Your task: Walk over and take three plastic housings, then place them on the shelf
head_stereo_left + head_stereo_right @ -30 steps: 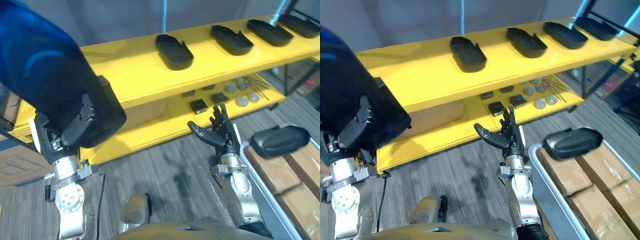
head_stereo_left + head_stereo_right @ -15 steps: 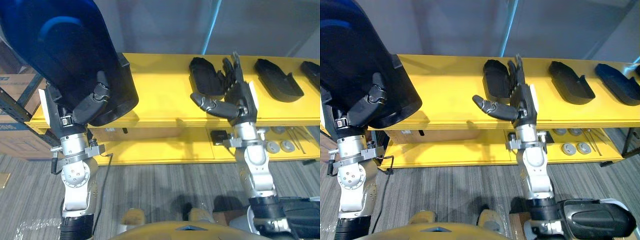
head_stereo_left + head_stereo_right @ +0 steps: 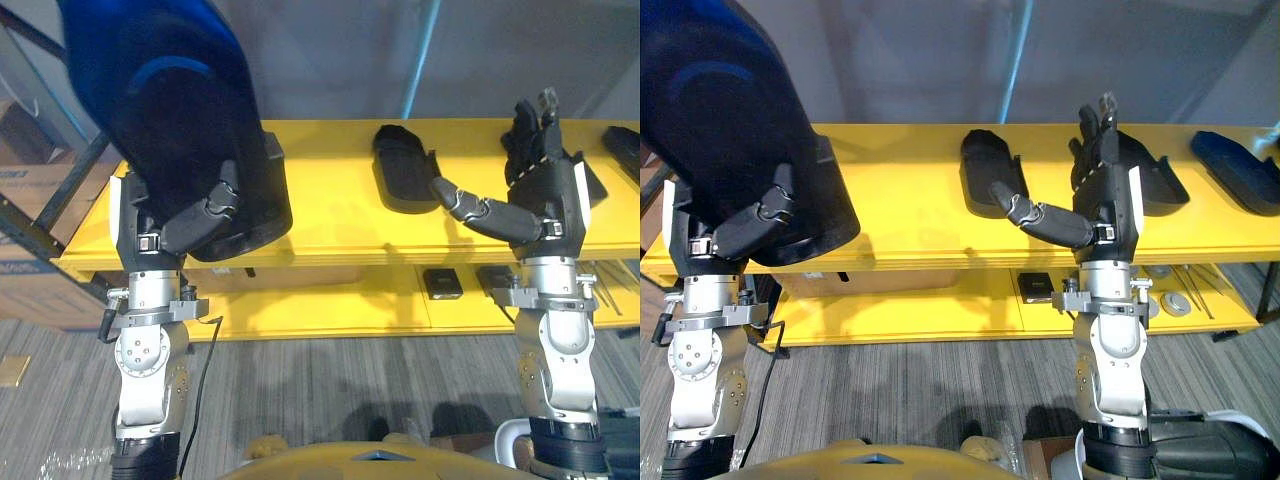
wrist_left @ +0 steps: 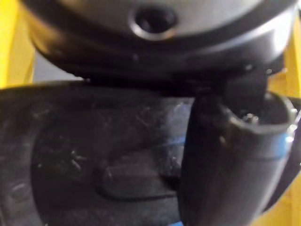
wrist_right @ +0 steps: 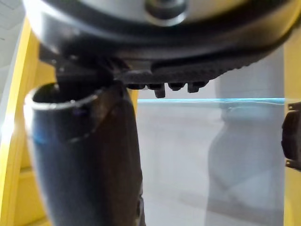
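My left hand (image 3: pixel 192 214) is shut on a large dark plastic housing (image 3: pixel 170 110), held up at the left in front of the yellow shelf's top board (image 3: pixel 330 205). In the left wrist view the housing (image 4: pixel 89 155) lies against the palm with the thumb (image 4: pixel 225 165) curled over it. My right hand (image 3: pixel 1105 195) is raised and open before the shelf, thumb out, holding nothing. Four more dark housings lie on the top board: one in the middle (image 3: pixel 990 172), one behind my right hand (image 3: pixel 1162 182), two at the far right (image 3: pixel 1240 178).
The lower shelf board (image 3: pixel 340 300) carries a dark square part (image 3: pixel 1036 287) and round metal discs (image 3: pixel 1175 303). A cardboard box (image 3: pixel 30 295) and a dark rack strut (image 3: pixel 70 180) stand at the left. Another dark housing (image 3: pixel 1205 450) lies at the lower right.
The whole view has swung from the bin at the right to face the shelf squarely. My right hand has risen to the top board. The left hand still holds its housing.
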{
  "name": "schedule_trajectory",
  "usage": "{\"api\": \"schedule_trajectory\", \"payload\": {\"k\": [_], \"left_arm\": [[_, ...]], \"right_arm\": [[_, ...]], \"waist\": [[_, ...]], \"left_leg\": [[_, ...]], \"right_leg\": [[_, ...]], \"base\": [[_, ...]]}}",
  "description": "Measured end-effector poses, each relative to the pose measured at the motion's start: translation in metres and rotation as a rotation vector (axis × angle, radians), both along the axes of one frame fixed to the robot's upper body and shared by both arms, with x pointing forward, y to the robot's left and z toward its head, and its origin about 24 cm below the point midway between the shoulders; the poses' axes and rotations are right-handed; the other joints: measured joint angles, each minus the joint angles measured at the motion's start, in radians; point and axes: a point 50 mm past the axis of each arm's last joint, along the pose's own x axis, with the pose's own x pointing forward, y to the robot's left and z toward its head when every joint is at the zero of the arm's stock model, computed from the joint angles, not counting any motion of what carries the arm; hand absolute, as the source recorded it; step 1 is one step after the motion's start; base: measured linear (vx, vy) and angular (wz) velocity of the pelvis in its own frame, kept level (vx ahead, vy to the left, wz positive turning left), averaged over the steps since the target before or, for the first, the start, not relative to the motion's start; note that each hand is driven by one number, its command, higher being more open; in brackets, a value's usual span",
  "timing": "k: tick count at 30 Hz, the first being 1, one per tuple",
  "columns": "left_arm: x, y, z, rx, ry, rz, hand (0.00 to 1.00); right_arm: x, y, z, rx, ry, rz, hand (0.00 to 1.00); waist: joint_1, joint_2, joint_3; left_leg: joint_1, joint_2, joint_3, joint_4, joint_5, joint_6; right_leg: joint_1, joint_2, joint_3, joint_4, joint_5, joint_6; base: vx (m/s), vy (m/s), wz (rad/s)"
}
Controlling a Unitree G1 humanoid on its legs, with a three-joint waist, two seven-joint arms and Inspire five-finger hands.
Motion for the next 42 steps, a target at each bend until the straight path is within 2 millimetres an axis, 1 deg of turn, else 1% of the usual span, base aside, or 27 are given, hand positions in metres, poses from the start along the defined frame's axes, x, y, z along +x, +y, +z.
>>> {"api": "schedule_trajectory", "payload": {"k": [1,2,3,4,6,7,8,10,12,15,17,19,20,21,23,25,27,29,30,33,35,38,41,42], "left_arm": [[0.009,0.002,-0.004,0.024,0.041,-0.018,0.00],[0.022,0.007,-0.012,0.040,0.106,-0.036,0.00],[0.027,0.009,-0.016,0.034,0.136,-0.042,0.00],[0.037,0.013,-0.024,0.036,0.187,-0.036,0.00],[0.050,0.016,-0.031,0.035,0.239,-0.019,0.00],[0.054,0.016,-0.032,0.036,0.248,-0.015,0.00],[0.064,0.017,-0.031,0.037,0.259,-0.016,0.00],[0.071,0.019,-0.030,0.036,0.268,-0.011,0.00],[0.081,0.025,-0.029,0.009,0.283,0.001,0.00],[0.095,0.029,-0.029,-0.041,0.311,0.046,0.00],[0.099,0.034,-0.031,-0.056,0.331,0.083,0.00],[0.102,0.038,-0.036,-0.073,0.360,0.131,0.00],[0.104,0.039,-0.037,-0.080,0.378,0.155,0.00],[0.109,0.040,-0.037,-0.091,0.401,0.178,0.00],[0.114,0.041,-0.037,-0.101,0.431,0.201,0.00],[0.121,0.040,-0.034,-0.108,0.467,0.210,0.00],[0.127,0.036,-0.027,-0.147,0.461,0.186,0.00],[0.137,0.029,-0.009,-0.173,0.425,0.154,0.00],[0.139,0.027,-0.005,-0.172,0.414,0.148,0.00],[0.147,0.016,0.020,-0.169,0.346,0.126,0.00],[0.148,0.014,0.028,-0.175,0.323,0.129,0.00],[0.148,0.012,0.034,-0.181,0.306,0.140,0.00],[0.150,0.010,0.040,-0.187,0.297,0.159,0.00],[0.153,0.008,0.048,-0.196,0.287,0.169,0.00]], "right_arm": [[-0.001,0.002,-0.004,0.020,0.018,0.037,1.00],[-0.002,0.007,-0.008,0.030,0.034,0.093,1.00],[-0.002,0.010,-0.009,0.030,0.039,0.116,1.00],[-0.002,0.015,-0.011,0.042,0.047,0.170,1.00],[-0.001,0.023,-0.012,0.052,0.050,0.246,1.00],[-0.001,0.025,-0.013,0.055,0.052,0.271,1.00],[-0.001,0.030,-0.014,0.046,0.060,0.325,1.00],[0.000,0.036,-0.017,0.047,0.084,0.387,1.00],[0.000,0.045,-0.022,0.014,0.119,0.471,1.00],[0.003,0.051,-0.029,0.020,0.167,0.536,1.00],[0.007,0.055,-0.029,0.025,0.185,0.565,1.00],[0.010,0.059,-0.026,0.024,0.186,0.615,1.00],[0.013,0.062,-0.023,-0.003,0.181,0.644,1.00],[0.016,0.066,-0.018,-0.035,0.172,0.681,1.00],[0.018,0.073,-0.013,-0.057,0.156,0.738,1.00],[0.020,0.089,-0.007,-0.062,0.130,0.833,1.00],[0.023,0.099,-0.001,-0.078,0.113,0.876,1.00],[0.027,0.114,0.007,-0.103,0.102,0.934,1.00],[0.027,0.118,0.008,-0.109,0.099,0.948,1.00],[0.030,0.135,0.016,-0.116,0.086,0.985,1.00],[0.030,0.141,0.016,-0.103,0.092,0.989,1.00],[0.029,0.146,0.016,-0.077,0.092,0.983,1.00],[0.025,0.148,0.024,-0.063,0.055,0.974,1.00],[0.023,0.149,0.029,-0.055,0.035,0.974,1.00]], "waist": [[-0.013,0.004,-0.006],[-0.026,0.011,-0.013],[-0.034,0.013,-0.013],[-0.052,0.017,-0.015],[-0.071,0.018,-0.016],[-0.073,0.018,-0.016],[-0.078,0.019,-0.016],[-0.086,0.022,-0.017],[-0.094,0.031,-0.016],[-0.095,0.044,-0.012],[-0.096,0.047,-0.011],[-0.103,0.052,-0.007],[-0.108,0.056,0.000],[-0.113,0.058,0.021],[-0.118,0.059,0.041],[-0.119,0.062,0.064],[-0.117,0.063,0.098],[-0.111,0.066,0.140],[-0.112,0.067,0.148],[-0.111,0.074,0.197],[-0.104,0.071,0.223],[-0.100,0.071,0.239],[-0.101,0.069,0.245],[-0.100,0.065,0.258]], "left_leg": [[0.000,-0.002,0.014,0.000,0.000,0.000],[0.005,-0.001,0.034,-0.001,0.001,0.001],[0.009,-0.001,0.040,-0.002,0.001,0.001],[0.016,-0.001,0.049,-0.007,0.002,0.002],[0.022,-0.002,0.068,-0.017,0.005,0.001],[0.022,-0.003,0.074,-0.020,0.006,0.001],[0.014,-0.004,0.081,-0.020,0.010,0.002],[0.015,-0.005,0.081,-0.030,0.017,0.003],[0.016,-0.010,0.079,-0.051,0.032,0.005],[0.014,-0.017,0.076,-0.060,0.039,0.008],[0.010,-0.020,0.080,-0.063,0.041,0.009],[0.001,-0.026,0.080,-0.069,0.046,0.014],[-0.005,-0.031,0.078,-0.069,0.049,0.017],[-0.004,-0.036,0.077,-0.068,0.050,0.019],[-0.006,-0.040,0.074,-0.068,0.052,0.022],[-0.032,-0.045,0.066,-0.064,0.057,0.026],[-0.041,-0.050,0.058,-0.056,0.061,0.030],[-0.066,-0.058,0.040,-0.049,0.071,0.035],[-0.076,-0.061,0.037,-0.049,0.076,0.037],[-0.113,-0.073,0.014,-0.051,0.096,0.043],[-0.114,-0.074,0.013,-0.052,0.100,0.043],[-0.118,-0.078,0.015,-0.061,0.105,0.042],[-0.142,-0.086,0.019,-0.075,0.120,0.045],[-0.147,-0.087,0.021,-0.076,0.124,0.046]], "right_leg": [[-0.004,0.000,0.012,-0.009,0.011,0.001],[-0.014,0.002,0.033,-0.009,0.017,0.001],[-0.014,0.002,0.038,-0.010,0.018,0.001],[-0.015,0.003,0.047,-0.010,0.021,0.000],[-0.023,0.005,0.062,-0.015,0.029,-0.002],[-0.028,0.005,0.065,-0.018,0.033,-0.001],[-0.036,0.004,0.072,-0.027,0.042,-0.002],[-0.040,0.005,0.072,-0.027,0.043,-0.002],[-0.049,0.004,0.072,-0.023,0.044,-0.001],[-0.055,-0.002,0.075,-0.022,0.045,0.001],[-0.064,-0.004,0.081,-0.021,0.046,0.001],[-0.075,-0.010,0.083,-0.020,0.047,0.004],[-0.082,-0.015,0.084,-0.018,0.049,0.006],[-0.084,-0.019,0.084,-0.006,0.049,0.007],[-0.088,-0.023,0.085,-0.002,0.049,0.007],[-0.117,-0.029,0.083,0.015,0.048,0.007],[-0.127,-0.035,0.082,0.031,0.048,0.006],[-0.153,-0.045,0.076,0.060,0.041,0.007],[-0.163,-0.050,0.071,0.070,0.038,0.009],[-0.205,-0.067,0.052,0.110,0.028,0.013],[-0.214,-0.069,0.052,0.129,0.022,0.012],[-0.236,-0.074,0.054,0.160,0.006,0.012],[-0.283,-0.084,0.057,0.192,-0.003,0.015],[-0.293,-0.087,0.059,0.204,-0.004,0.015]], "base": [[-0.05,0.044,-0.40],[-0.05,0.039,-0.40],[-0.06,0.024,-0.38],[-0.04,0.008,-0.21],[-0.06,0.012,-0.26],[-0.07,0.009,-0.26],[-0.04,0.001,-0.14],[-0.03,0.000,-0.04],[-0.01,0.004,0.02],[-0.03,0.031,0.02],[-0.04,0.030,-0.05],[-0.03,0.028,0.00],[-0.03,0.037,0.03],[-0.05,0.054,0.04],[-0.06,0.043,0.02],[-0.06,0.029,0.09],[-0.05,0.030,0.13],[-0.09,0.039,0.20],[-0.09,0.026,0.28],[-0.09,0.019,0.28],[-0.07,-0.002,0.06],[-0.04,-0.006,0.01],[-0.04,-0.008,0.04],[-0.04,-0.020,-0.01]]}}
